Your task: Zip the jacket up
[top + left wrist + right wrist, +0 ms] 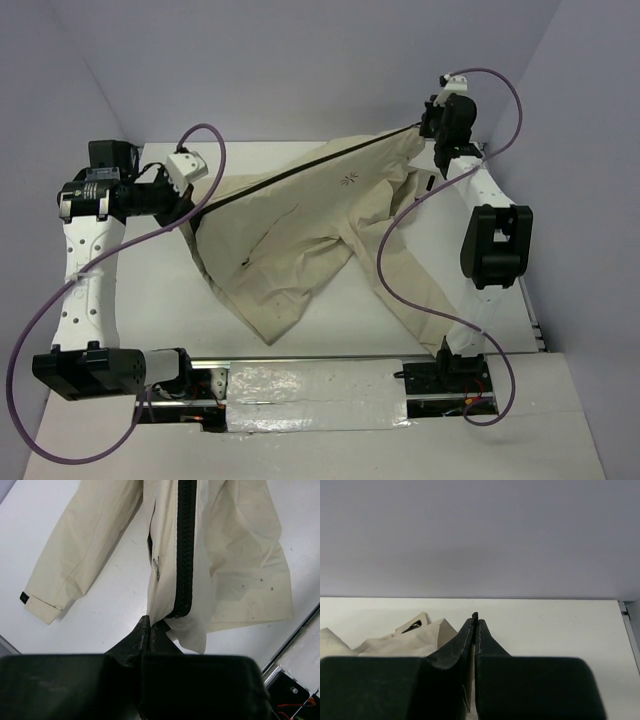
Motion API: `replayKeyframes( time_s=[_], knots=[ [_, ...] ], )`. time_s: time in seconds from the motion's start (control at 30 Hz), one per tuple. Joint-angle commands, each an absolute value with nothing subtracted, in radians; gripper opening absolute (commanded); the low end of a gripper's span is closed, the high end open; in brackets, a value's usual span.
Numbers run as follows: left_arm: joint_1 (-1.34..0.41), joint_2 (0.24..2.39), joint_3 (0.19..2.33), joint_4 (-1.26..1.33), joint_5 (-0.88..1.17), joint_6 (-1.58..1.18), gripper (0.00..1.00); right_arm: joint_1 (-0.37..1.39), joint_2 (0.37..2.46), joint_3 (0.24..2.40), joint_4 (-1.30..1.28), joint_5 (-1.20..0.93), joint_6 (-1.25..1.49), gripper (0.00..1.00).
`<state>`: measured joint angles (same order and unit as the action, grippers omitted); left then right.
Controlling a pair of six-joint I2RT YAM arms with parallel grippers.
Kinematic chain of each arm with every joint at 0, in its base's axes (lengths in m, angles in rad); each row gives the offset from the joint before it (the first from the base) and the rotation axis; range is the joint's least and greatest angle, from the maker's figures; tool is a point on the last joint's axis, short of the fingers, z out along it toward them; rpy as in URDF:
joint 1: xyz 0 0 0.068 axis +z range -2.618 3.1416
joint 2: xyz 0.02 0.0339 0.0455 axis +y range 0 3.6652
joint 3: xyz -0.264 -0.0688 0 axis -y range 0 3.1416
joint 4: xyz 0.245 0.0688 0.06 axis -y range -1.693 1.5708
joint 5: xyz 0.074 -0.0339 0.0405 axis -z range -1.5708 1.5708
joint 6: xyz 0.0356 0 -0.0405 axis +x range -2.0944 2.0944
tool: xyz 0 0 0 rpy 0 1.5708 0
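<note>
The cream-beige jacket (310, 235) lies across the white table, its dark zipper line (300, 172) pulled taut and raised between my two grippers. My left gripper (192, 203) is shut on the jacket's edge at the zipper's left end; in the left wrist view (151, 626) the zipper (186, 545) runs away from the jaws and looks closed. A sleeve with a dark cuff tab (24, 597) lies to the left. My right gripper (428, 125) is shut on the zipper's far right end; in the right wrist view (475, 622) a small dark tab and cream cloth (415, 637) show to the left of the jaws.
Purple cables (400, 230) loop over the jacket and the table. The right arm's links (495, 245) stand beside the jacket's right sleeve. A foil-taped strip (310, 395) marks the near edge. Lilac walls enclose the back and sides. A metal rail (295, 640) runs along the table edge.
</note>
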<state>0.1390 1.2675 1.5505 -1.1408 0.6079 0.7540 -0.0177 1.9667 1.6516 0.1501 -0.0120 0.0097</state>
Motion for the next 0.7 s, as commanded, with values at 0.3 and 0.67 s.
replayKeyframes(
  time_s=[0.3, 0.67],
  knots=[
    [0.241, 1.249, 1.641, -0.91, 0.25, 0.241, 0.99, -0.14, 1.796, 1.517, 0.275, 0.153, -0.032, 1.0],
    [0.318, 1.187, 1.533, -0.826, 0.124, 0.029, 0.99, -0.143, 1.541, 1.255, 0.043, 0.087, 0.312, 1.0]
  ],
)
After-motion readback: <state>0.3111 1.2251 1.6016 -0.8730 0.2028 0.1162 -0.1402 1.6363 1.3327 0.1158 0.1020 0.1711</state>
